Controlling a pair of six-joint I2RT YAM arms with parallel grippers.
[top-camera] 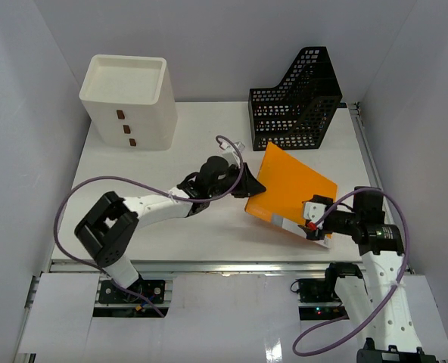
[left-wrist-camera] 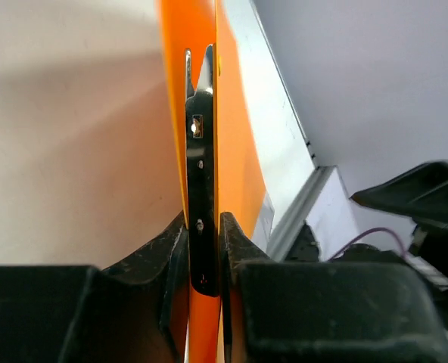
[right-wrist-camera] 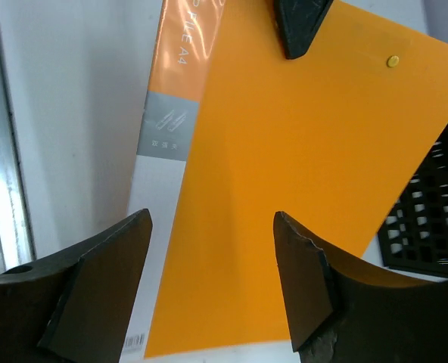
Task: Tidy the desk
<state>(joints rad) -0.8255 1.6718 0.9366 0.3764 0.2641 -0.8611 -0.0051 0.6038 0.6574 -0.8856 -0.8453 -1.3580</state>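
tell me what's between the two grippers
The orange folder, in the top view; the left gripper is shut on its edge, the right gripper open over it.

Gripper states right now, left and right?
Left gripper: closed on the orange folder edge.
Right gripper: open, holding nothing.

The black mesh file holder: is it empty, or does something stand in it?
Empty. From above, only its own mesh walls show inside the file holder; the orange folder is outside, in front of it.
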